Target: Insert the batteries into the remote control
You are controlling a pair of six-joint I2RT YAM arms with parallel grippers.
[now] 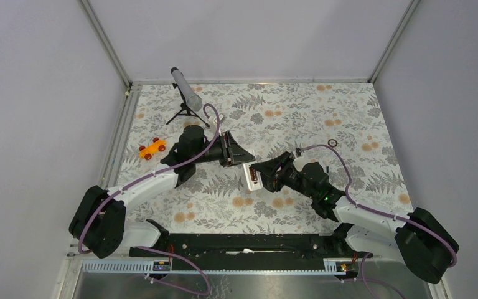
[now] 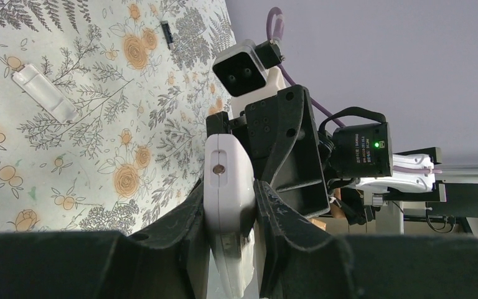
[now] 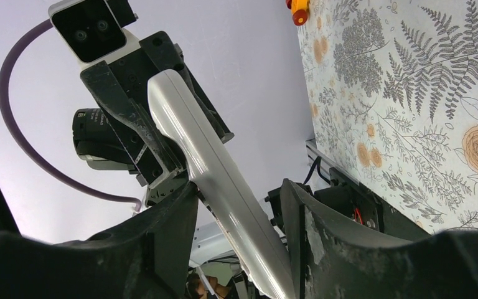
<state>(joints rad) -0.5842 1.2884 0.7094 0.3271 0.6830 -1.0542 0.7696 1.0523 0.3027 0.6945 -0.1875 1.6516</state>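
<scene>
The white remote control [image 2: 227, 180] is held off the table, and my left gripper [image 2: 230, 190] is shut on its end. In the top view the remote control [image 1: 253, 177] sits mid-table between both grippers. My right gripper [image 3: 238, 187] straddles the remote control [image 3: 205, 156] with its jaws open; one finger is close against it and a clear gap shows at the other. One dark battery [image 2: 168, 34] lies on the mat. A flat clear-white cover piece [image 2: 43, 93] lies apart from it. In the top view, my left gripper [image 1: 244, 158] faces my right gripper [image 1: 259, 169].
An orange toy car [image 1: 152, 148] sits at the left of the mat, also seen in the right wrist view [image 3: 299, 9]. A grey tube on a black tripod [image 1: 187, 93] stands at the back left. A thin black ring [image 1: 333, 142] lies at the right.
</scene>
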